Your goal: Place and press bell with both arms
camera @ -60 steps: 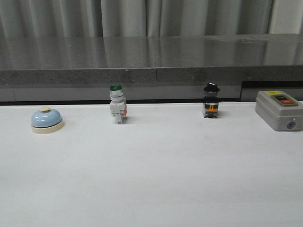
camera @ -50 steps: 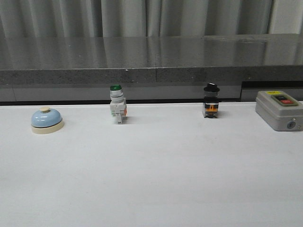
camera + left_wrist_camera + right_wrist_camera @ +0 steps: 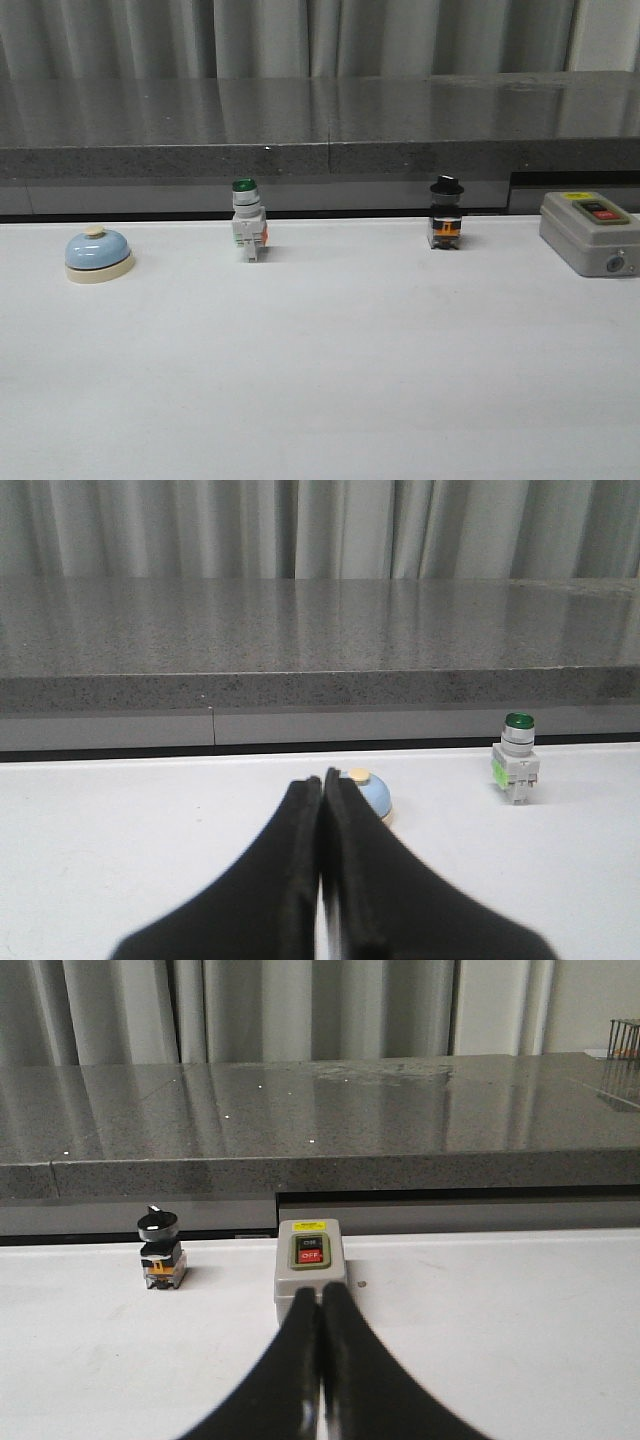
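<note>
White table (image 3: 330, 380), bell (image 3: 98, 254) unmoved at far left, both end effectors (image 3: 320, 780) (image 3: 320, 1292) pressed together, empty.

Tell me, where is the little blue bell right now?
In the front view the bell sits at the table's far left, near the back edge, left of the green-capped switch.

table (image 3: 330, 380) | bell (image 3: 98, 254) | green-capped switch (image 3: 247, 234) | black-knobbed switch (image 3: 446, 213) | grey box (image 3: 590, 233), probably on/off
</note>
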Available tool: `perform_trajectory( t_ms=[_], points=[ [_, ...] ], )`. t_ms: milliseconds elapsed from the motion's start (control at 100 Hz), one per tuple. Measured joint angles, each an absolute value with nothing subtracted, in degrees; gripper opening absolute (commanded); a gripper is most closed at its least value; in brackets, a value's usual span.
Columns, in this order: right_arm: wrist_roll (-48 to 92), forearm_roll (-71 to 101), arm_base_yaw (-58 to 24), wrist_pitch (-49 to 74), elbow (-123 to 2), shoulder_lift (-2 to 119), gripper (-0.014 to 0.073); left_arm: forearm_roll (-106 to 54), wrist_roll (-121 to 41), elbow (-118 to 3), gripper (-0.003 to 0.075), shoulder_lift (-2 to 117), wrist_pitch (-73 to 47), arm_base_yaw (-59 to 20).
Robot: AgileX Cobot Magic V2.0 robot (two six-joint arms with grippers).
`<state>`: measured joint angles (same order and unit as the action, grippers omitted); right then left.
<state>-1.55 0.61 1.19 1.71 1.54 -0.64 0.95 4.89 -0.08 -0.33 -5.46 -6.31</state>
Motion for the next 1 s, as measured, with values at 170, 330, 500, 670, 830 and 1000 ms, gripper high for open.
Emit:
perform_trajectory(
  t_ms=[170,330,500,670,830,1000],
  points=[
    [-1.55,0.61,1.19,1.71,1.54,-0.64,-0.0060,0.41,4.89,-4.19,-0.0020,0.25,-10.83,-6.31],
    [-1.55,0.61,1.19,1.71,1.54,-0.64,-0.0060,0.00,4.89,-10.59,-0.0020,4.78,-10.37,-6.31],
    [-1.55,0.61,1.19,1.71,1.54,-0.64,-0.0060,0.00,4.89,-15.66,-0.0020,10.36,-6.63,-6.31],
    [-1.55,0.61,1.19,1.71,1.54,-0.64,-0.0060,0.00,4.89,-22.53,-0.0020,19.01,-9.42,-6.31],
    [-1.55,0.61,1.19,1.71,1.54,-0.64,-0.0060,0.00,4.89,-29.49,-0.0020,30.12,-14.50,-6.31],
    [-1.55,0.61,1.19,1.71,1.54,-0.64,-0.0060,0.32,4.89,-35.58,-0.0018,41.66,-17.47,-6.31]
  ],
)
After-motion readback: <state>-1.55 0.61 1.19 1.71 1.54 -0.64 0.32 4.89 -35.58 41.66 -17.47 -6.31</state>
